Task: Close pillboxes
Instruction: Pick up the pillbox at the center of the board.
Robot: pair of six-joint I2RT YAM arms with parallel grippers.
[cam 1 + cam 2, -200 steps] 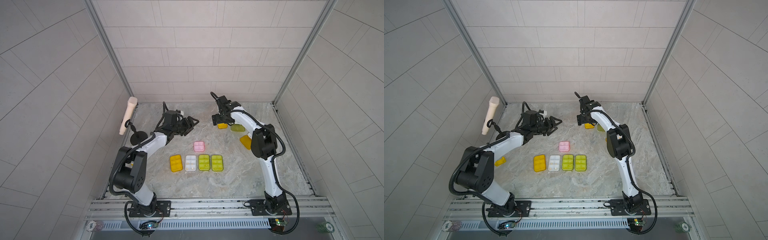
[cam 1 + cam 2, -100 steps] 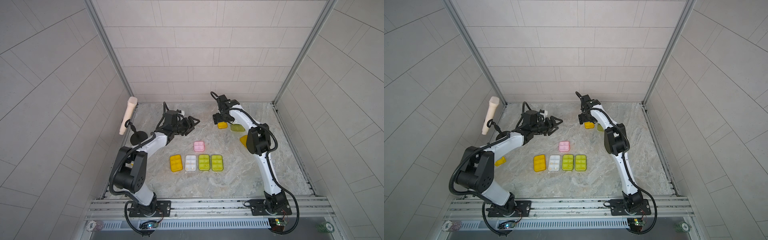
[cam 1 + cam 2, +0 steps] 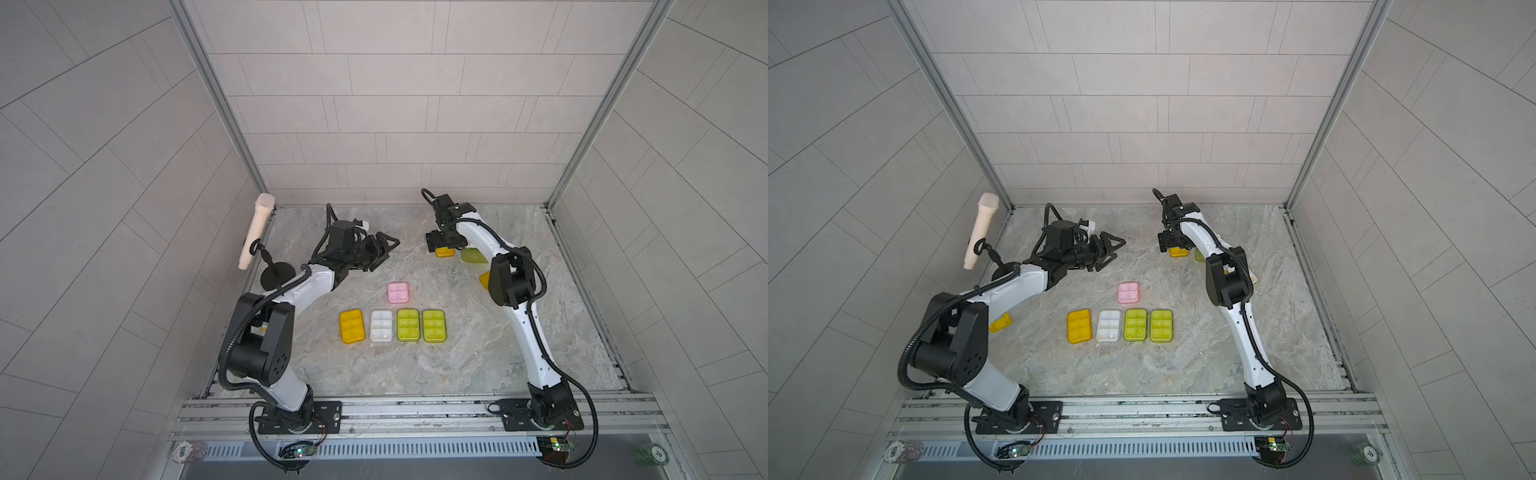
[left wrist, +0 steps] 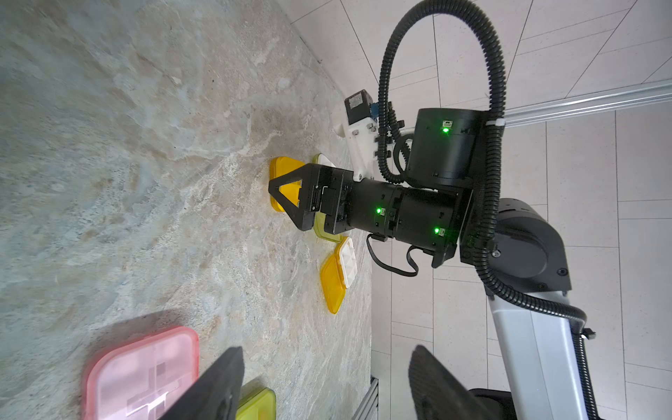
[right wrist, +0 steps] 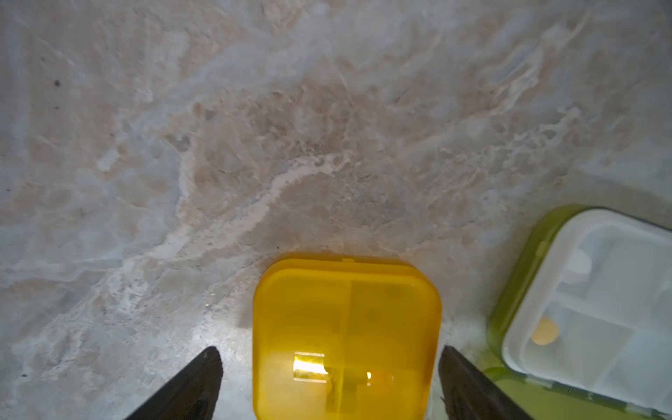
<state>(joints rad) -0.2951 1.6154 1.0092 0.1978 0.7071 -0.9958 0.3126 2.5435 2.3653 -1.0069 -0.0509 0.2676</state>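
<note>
Four pillboxes lie shut in a row at the front centre: orange [image 3: 352, 326], clear [image 3: 381, 326] and two yellow-green [image 3: 408, 325] [image 3: 434, 325]. A shut pink pillbox [image 3: 398, 291] sits just behind them. At the back right, my right gripper [image 5: 329, 351] stands open astride a shut orange pillbox [image 5: 345, 327], with a gap on each side. Beside it a yellow-green pillbox [image 5: 589, 309] lies open, with a pill in its white tray. Another orange pillbox [image 4: 332, 287] lies open, half hidden by the right arm in both top views. My left gripper [image 3: 386, 251] hovers open and empty at the back left.
A beige microphone [image 3: 255, 237] on a black stand stands by the left wall. A small yellow cylinder [image 3: 1001, 323] lies beside the left arm's base. Tiled walls close three sides, and a metal rail [image 3: 415, 409] runs along the front.
The right arm's elbow has swung slightly left and its jaws have narrowed a little over the orange pillbox. The left arm has not moved.
</note>
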